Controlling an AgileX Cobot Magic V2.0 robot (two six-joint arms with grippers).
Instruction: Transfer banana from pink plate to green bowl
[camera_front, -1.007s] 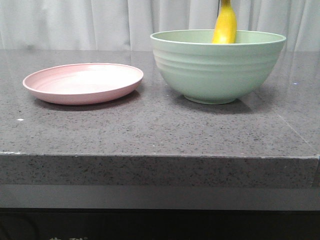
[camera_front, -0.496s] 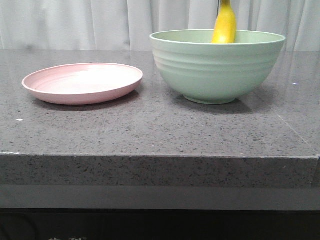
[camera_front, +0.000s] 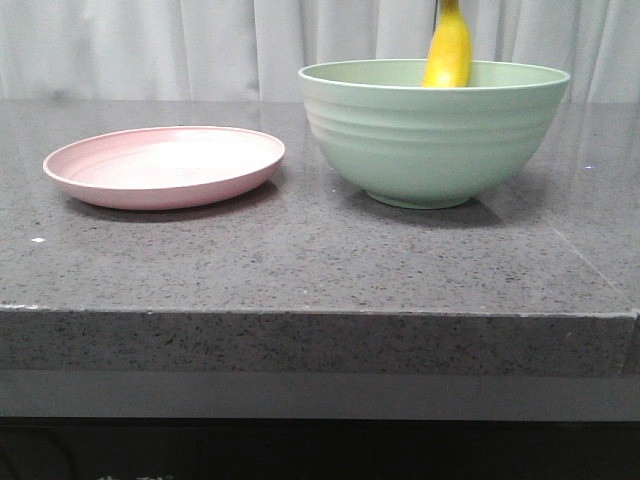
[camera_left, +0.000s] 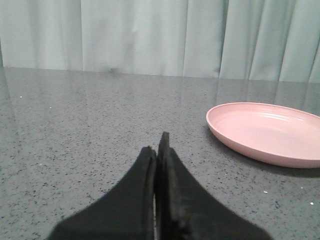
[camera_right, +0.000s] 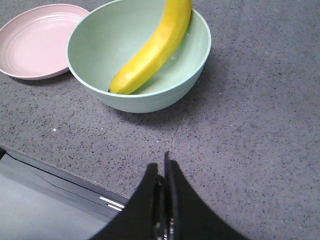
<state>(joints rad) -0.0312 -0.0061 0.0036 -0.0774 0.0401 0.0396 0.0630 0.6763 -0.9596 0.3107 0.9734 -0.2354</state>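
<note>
The yellow banana (camera_front: 450, 50) leans inside the green bowl (camera_front: 432, 135), its upper end sticking above the rim; the right wrist view shows the banana (camera_right: 152, 50) lying across the bowl's (camera_right: 90, 40) inside. The pink plate (camera_front: 165, 165) is empty, left of the bowl; it also shows in the left wrist view (camera_left: 265, 132) and the right wrist view (camera_right: 30, 40). My left gripper (camera_left: 157, 147) is shut and empty, low over the counter, apart from the plate. My right gripper (camera_right: 161, 165) is shut and empty, above the counter near its front edge, apart from the bowl. Neither gripper shows in the front view.
The grey speckled counter (camera_front: 300, 260) has a front edge close to the camera. Pale curtains (camera_front: 200, 45) hang behind the table. A seam in the stone (camera_right: 177, 132) runs toward the right gripper.
None of the objects has visibly moved; only a tiny shift of the view.
</note>
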